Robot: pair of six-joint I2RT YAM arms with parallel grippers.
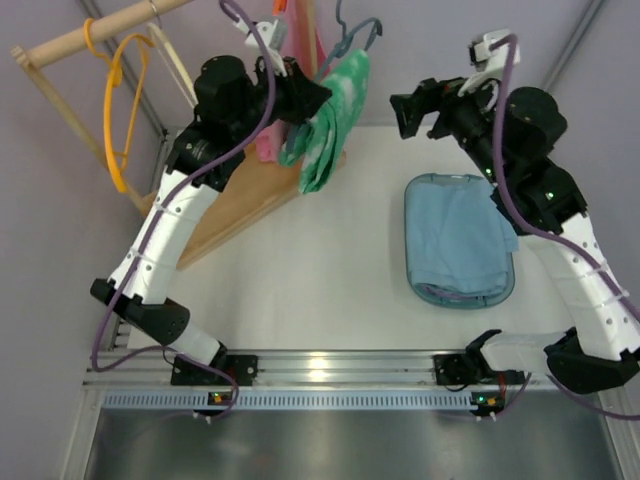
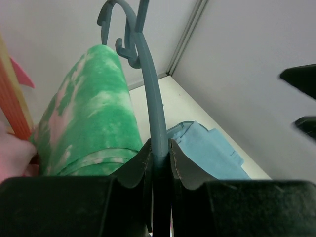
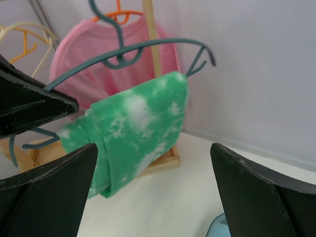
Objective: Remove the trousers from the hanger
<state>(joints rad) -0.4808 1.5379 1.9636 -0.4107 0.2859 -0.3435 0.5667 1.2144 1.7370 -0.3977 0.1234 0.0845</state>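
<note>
The green, white-blotched trousers hang folded over the bar of the thin grey-blue hanger, above the back of the table. My left gripper is shut on one arm of the hanger, beside the trousers. The hanger's hook points up and rests on nothing I can see. My right gripper is wide open, level with the trousers and a short way to their right, touching nothing.
A wooden rack at the back left carries an orange hanger, a cream one and a pink cloth. Its wooden base lies below the trousers. A blue tray with a folded light-blue cloth sits at the right.
</note>
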